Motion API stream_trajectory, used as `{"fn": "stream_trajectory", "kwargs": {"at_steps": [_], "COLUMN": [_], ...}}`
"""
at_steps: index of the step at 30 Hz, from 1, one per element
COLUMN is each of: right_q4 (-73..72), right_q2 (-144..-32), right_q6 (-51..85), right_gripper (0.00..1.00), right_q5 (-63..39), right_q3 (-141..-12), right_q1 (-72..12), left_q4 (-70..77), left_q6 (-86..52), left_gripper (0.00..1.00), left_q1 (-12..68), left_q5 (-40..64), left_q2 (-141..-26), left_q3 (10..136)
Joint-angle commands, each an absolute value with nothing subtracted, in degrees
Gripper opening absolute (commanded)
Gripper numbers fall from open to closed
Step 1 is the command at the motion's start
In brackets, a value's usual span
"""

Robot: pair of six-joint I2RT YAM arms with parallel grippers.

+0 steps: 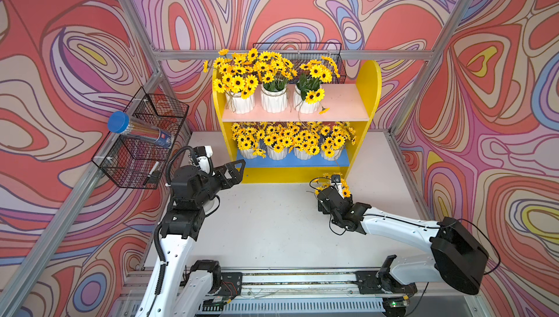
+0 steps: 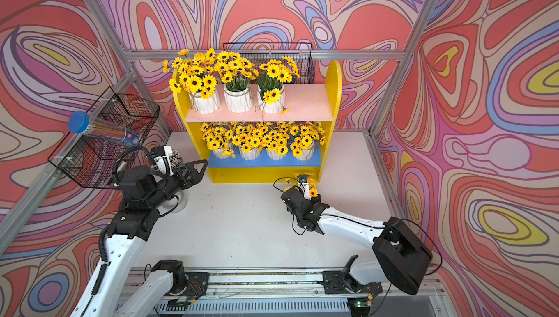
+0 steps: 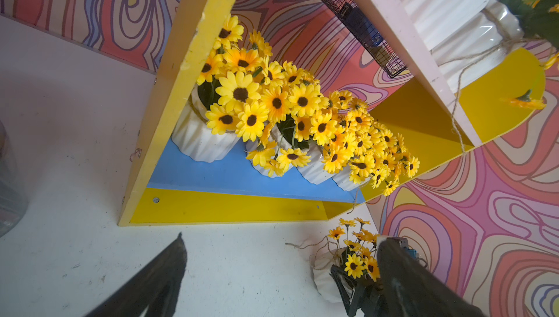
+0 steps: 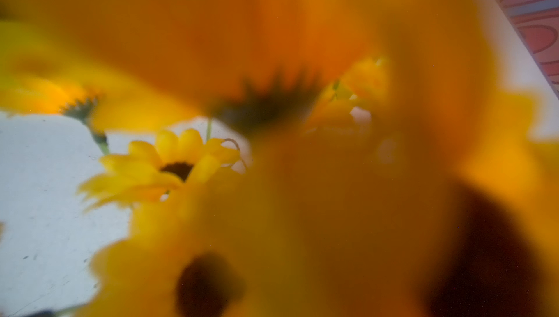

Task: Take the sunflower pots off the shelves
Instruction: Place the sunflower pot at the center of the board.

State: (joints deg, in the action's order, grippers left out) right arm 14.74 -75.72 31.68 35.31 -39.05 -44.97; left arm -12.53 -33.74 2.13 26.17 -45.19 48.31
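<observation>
Pots (image 1: 273, 102) — seven on shelves (image 1: 367, 88), just ahead of left pincer (image 1: 234, 172), which gapes empty; eighth (image 3: 322, 273) stands on table (image 1: 272, 224) inside wide jaws of right pincer (image 1: 329, 191) — grip unclear. Likely light, rigid, slick; blooms floppy. Grasp ribbed body below twine, not flowers.
</observation>
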Motion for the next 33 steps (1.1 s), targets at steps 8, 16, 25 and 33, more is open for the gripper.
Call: {"fn": "stream_trajectory", "kwargs": {"at_steps": [8, 16, 25, 33], "right_q4": [12.0, 8.1, 6.5, 6.2], "right_q2": [-75.1, -77.8, -80.7, -79.3], "right_q6": [31.5, 31.4, 32.7, 31.2], "right_gripper": [0.62, 0.61, 0.73, 0.98], "right_q5": [36.2, 35.8, 32.9, 30.8], "right_q3": [-37.9, -36.3, -35.3, -35.2], "right_q1": [-44.9, -44.9, -44.9, -44.9], "left_q4": [-10.9, -10.9, -10.9, -11.0], "left_q6": [-34.7, -34.6, -34.6, -34.5], "left_gripper": [1.00, 1.00, 1.00, 1.00], "left_q1": [1.8, 1.7, 1.8, 1.8], "left_q5": [26.9, 26.6, 26.9, 26.9], "left_q2": [-45.3, -45.4, -45.4, -45.5], "left_q3": [47.6, 47.6, 47.6, 47.6]}}
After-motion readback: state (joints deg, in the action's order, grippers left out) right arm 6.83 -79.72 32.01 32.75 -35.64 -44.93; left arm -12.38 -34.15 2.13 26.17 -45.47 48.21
